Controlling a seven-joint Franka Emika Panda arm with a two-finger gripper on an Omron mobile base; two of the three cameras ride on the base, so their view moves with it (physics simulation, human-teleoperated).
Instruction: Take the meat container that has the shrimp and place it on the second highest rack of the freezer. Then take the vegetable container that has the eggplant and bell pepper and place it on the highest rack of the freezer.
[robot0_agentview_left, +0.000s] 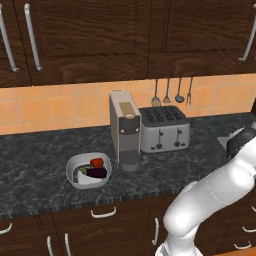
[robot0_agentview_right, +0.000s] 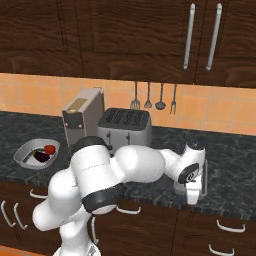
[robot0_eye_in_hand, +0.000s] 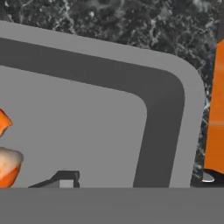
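Observation:
The meat container (robot0_eye_in_hand: 87, 122) is a shallow grey dish seen from very close in the hand view, with the orange shrimp (robot0_eye_in_hand: 6, 164) at its left edge. My gripper (robot0_eye_in_hand: 136, 178) hangs low over it, open. One fingertip (robot0_eye_in_hand: 65, 179) stands inside the dish and the other sits outside its rim, so the jaws straddle the wall. In the right base view the gripper (robot0_agentview_right: 192, 199) points down at the counter's front edge. The vegetable container (robot0_agentview_left: 89, 170), a white bowl with a red pepper and a purple eggplant, sits far to the left (robot0_agentview_right: 37, 152). The freezer is out of view.
A coffee machine (robot0_agentview_left: 125, 130) and a toaster (robot0_agentview_left: 164, 129) stand at the back of the dark stone counter (robot0_agentview_left: 35, 165). Utensils (robot0_agentview_left: 172, 92) hang on the tiled wall. Dark wooden cabinets run above and below. The counter's front edge lies right beside the dish.

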